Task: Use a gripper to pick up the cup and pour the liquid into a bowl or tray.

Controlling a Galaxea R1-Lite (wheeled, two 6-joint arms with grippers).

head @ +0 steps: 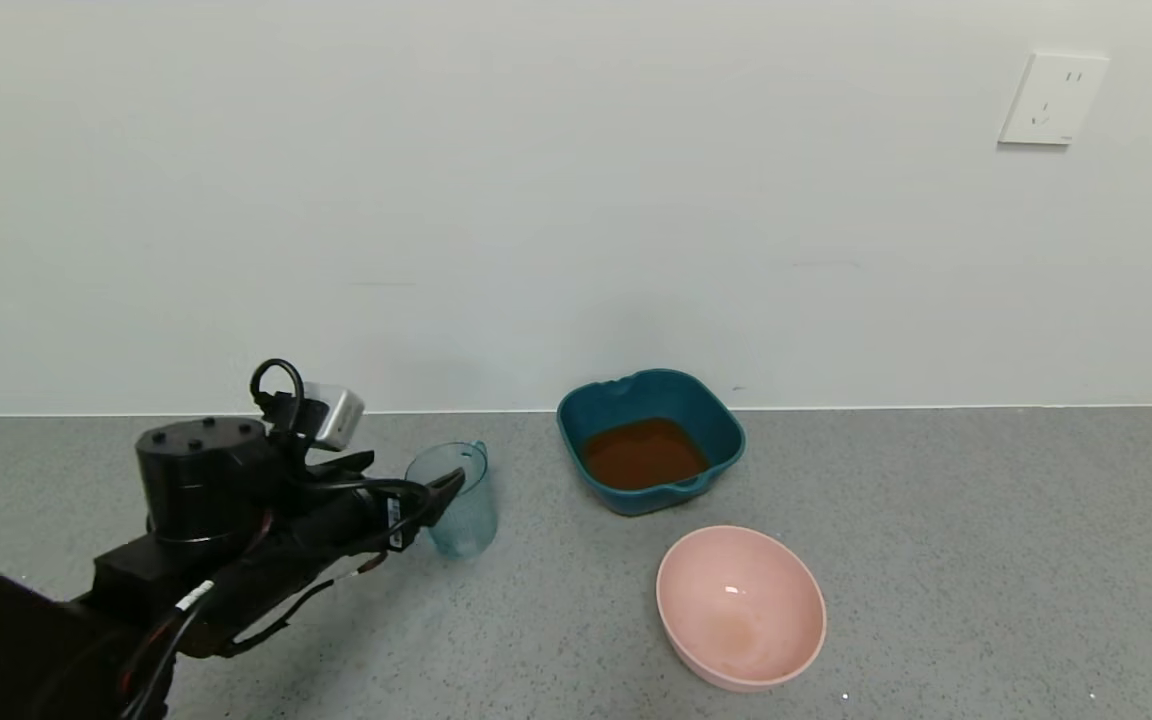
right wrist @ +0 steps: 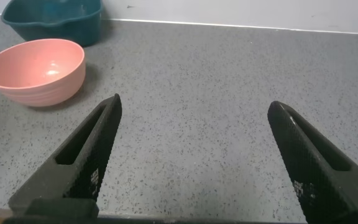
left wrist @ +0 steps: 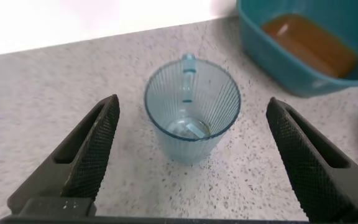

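Note:
The cup stands upright on the grey counter, empty but for a trace at the bottom. My left gripper is open, with the cup beyond its fingertips and touching neither. The left gripper is well above the counter. The teal dish stands to the right of the cup near the wall and holds the reddish-brown liquid. Dish and liquid also show in the left wrist view. My right gripper is open and empty over bare counter.
A round pink bowl sits in front of the teal dish, empty; it also shows in the right wrist view, with the dish behind it. A white wall with an outlet bounds the counter's far edge.

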